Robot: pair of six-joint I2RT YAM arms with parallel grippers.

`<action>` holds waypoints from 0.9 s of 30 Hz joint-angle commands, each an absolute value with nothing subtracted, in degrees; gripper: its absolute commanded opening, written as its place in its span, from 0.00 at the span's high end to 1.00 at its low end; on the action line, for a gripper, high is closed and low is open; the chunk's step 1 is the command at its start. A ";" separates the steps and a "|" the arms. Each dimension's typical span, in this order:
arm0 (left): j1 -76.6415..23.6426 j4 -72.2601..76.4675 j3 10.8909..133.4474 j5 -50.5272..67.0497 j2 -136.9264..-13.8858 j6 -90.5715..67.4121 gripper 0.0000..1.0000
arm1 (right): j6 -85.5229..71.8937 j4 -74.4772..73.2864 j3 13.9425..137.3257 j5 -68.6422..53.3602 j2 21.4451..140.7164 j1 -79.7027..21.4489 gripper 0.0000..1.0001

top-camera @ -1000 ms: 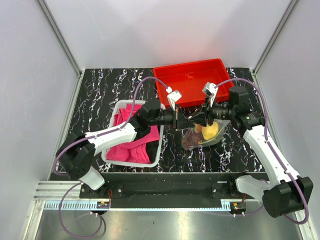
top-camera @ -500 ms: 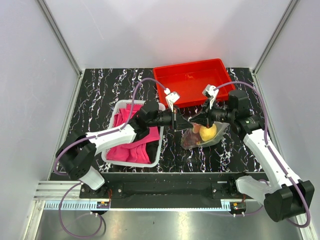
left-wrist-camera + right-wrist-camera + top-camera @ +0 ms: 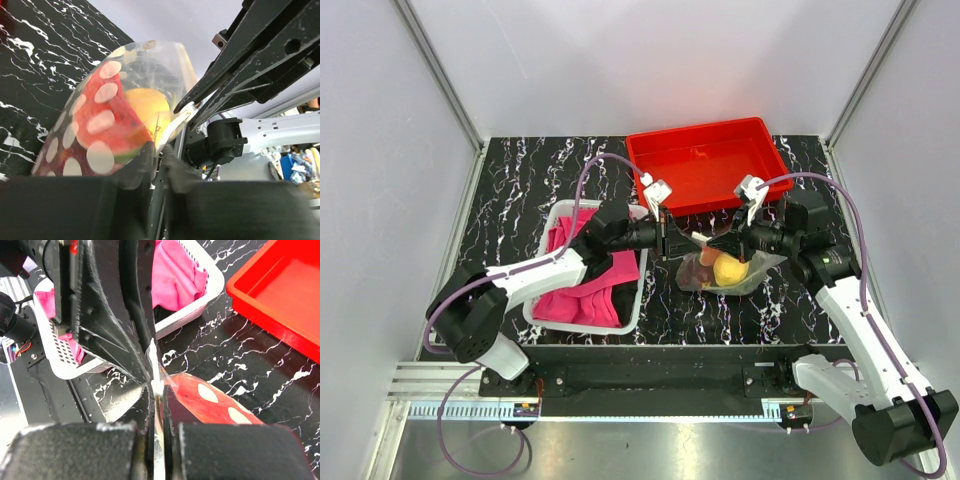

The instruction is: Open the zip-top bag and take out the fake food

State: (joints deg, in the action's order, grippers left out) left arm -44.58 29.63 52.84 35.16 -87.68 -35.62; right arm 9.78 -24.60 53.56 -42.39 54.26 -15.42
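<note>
The zip-top bag (image 3: 725, 272), clear plastic with pale round dots, hangs between my two grippers above the black marbled table. Inside it show a yellow-orange lemon (image 3: 727, 269), a red watermelon slice (image 3: 102, 127) and a dark red fruit (image 3: 691, 274). My left gripper (image 3: 677, 243) is shut on the bag's top edge from the left, and the edge shows between its fingers in the left wrist view (image 3: 159, 150). My right gripper (image 3: 712, 243) is shut on the same edge from the right, with the white strip pinched in the right wrist view (image 3: 156, 390). The fingertips nearly touch.
A red tray (image 3: 705, 165) stands behind the bag at the back. A white basket (image 3: 632, 300) holding pink cloth (image 3: 582, 290) sits left of the bag, under the left arm. The table's front edge lies close below the bag.
The two grippers have drawn slightly apart along the bag's top edge, the left moving left and the right moving right. The bag has sagged lower and its mouth looks wider.
</note>
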 commanded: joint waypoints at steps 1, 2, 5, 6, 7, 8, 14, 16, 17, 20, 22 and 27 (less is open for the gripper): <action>-43.77 33.04 54.14 38.23 -86.83 -34.72 0.64 | 9.23 -24.61 55.72 -42.01 53.00 -15.03 1.00; -43.86 34.61 54.23 39.28 -87.01 -34.80 0.52 | 9.23 -24.70 55.81 -42.27 53.00 -15.03 1.00; -43.95 36.99 55.02 41.39 -88.58 -36.03 0.41 | 7.66 -24.96 55.90 -42.45 53.35 -15.03 1.00; -43.95 37.52 55.72 42.09 -89.20 -37.08 0.42 | 6.95 -24.96 56.16 -42.54 53.70 -15.03 1.00; -43.95 38.66 55.90 42.53 -90.43 -37.70 0.42 | 6.33 -24.96 56.34 -42.54 53.96 -15.03 1.00; -43.95 39.45 56.07 43.06 -90.96 -38.31 0.45 | 5.02 -24.87 56.51 -42.80 54.14 -15.03 1.00; -43.60 40.87 55.46 41.49 -92.20 -40.43 0.96 | 1.59 -24.96 56.43 -42.98 53.35 -15.03 1.00; -42.72 39.38 54.32 38.17 -90.18 -39.91 1.00 | -1.91 -25.92 55.99 -39.49 52.91 -15.12 1.00; -42.37 38.33 53.97 37.01 -89.22 -39.21 1.00 | -4.28 -26.62 56.07 -36.16 52.74 -15.03 1.00; -41.49 28.76 55.19 32.53 -85.26 -31.15 1.00 | -12.47 -33.20 57.91 -22.52 53.79 -15.03 1.00; -40.44 24.36 55.98 31.56 -83.68 -29.27 1.00 | -12.05 -38.03 58.71 -20.49 54.40 -15.03 1.00; -36.13 18.55 57.13 31.73 -84.37 -28.39 1.00 | -14.58 -44.19 58.18 -6.17 50.02 -15.03 1.00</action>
